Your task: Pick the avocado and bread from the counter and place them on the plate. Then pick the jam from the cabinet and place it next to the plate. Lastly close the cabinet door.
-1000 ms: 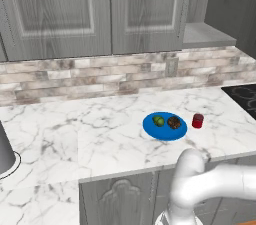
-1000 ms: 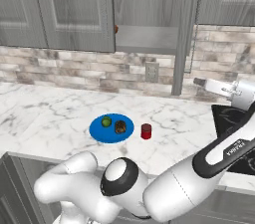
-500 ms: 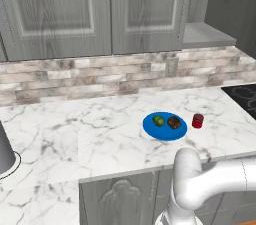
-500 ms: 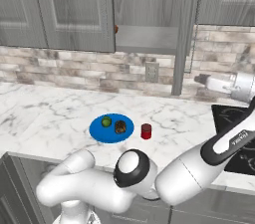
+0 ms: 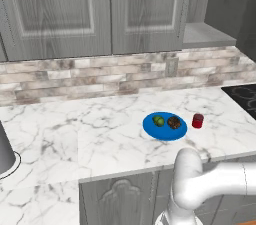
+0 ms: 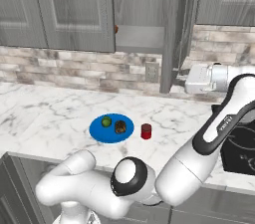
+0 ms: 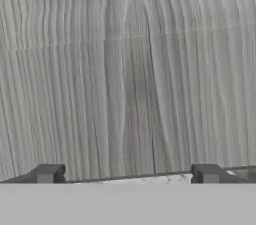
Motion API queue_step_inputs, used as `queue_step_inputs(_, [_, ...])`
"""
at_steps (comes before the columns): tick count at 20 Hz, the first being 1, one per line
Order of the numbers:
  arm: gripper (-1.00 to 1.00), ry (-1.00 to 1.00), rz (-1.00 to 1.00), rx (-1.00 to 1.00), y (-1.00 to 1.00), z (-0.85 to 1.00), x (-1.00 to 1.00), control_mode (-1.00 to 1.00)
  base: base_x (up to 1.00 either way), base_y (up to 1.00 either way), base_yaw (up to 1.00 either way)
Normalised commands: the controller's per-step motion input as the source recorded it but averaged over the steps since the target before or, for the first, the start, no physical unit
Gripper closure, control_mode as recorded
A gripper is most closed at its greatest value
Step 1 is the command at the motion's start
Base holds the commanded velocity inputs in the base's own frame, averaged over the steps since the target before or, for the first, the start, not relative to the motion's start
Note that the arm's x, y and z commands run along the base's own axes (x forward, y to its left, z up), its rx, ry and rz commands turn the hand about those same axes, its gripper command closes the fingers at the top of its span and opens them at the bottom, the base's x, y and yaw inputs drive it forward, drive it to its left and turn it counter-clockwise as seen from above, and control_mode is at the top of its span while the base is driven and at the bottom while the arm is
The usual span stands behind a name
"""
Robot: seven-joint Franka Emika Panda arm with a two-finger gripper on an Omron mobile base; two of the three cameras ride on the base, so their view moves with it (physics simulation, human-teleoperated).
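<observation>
The blue plate (image 5: 164,131) (image 6: 102,133) lies on the white marble counter (image 5: 75,134). The green avocado (image 5: 158,120) (image 6: 106,122) and the dark brown bread (image 5: 174,122) (image 6: 120,127) sit on it. The red jam (image 5: 198,121) (image 6: 146,131) stands on the counter just right of the plate. The cabinet (image 5: 207,14) (image 6: 142,14) is open, its shelf bare. Its cabinet door (image 6: 172,39) (image 7: 125,69) stands out edge-on. My gripper (image 6: 180,77) (image 7: 126,174) is open, up against the door's lower outer face, with wood grain close in front of the fingertips (image 7: 46,173).
A black stovetop (image 5: 244,94) (image 6: 241,148) lies at the counter's right end. A grey cylindrical vessel (image 5: 4,149) stands at the far left. A wall outlet (image 6: 151,72) sits on the stone backsplash. An orange-brown ball (image 6: 116,29) peeks from behind the neighbouring door.
In the right base view my hand has moved left to the door's outer face. The door's edge has shifted slightly left with it. Plate, food and jam have not moved.
</observation>
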Motion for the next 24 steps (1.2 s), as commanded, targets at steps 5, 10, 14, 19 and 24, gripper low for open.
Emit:
queue_step_inputs(5, [-1.00,-0.25,-0.10,-0.01,1.00,-0.28,0.00,-1.00,0.00,0.00,0.00])
queue_step_inputs(10, [-1.00,-0.19,-0.20,0.00,0.75,-0.19,0.17,-1.00,0.00,0.00,0.00])
queue_step_inputs(14, [-1.00,-0.12,-0.27,0.02,0.52,0.00,0.43,-1.00,0.00,0.00,0.00])
queue_step_inputs(19, [-1.00,-0.07,-0.28,0.01,0.44,0.03,0.44,-1.00,0.00,0.00,0.00])
queue_step_inputs(24, [-1.00,-0.03,-0.28,0.01,0.42,0.13,0.27,-1.00,0.00,0.00,0.00])
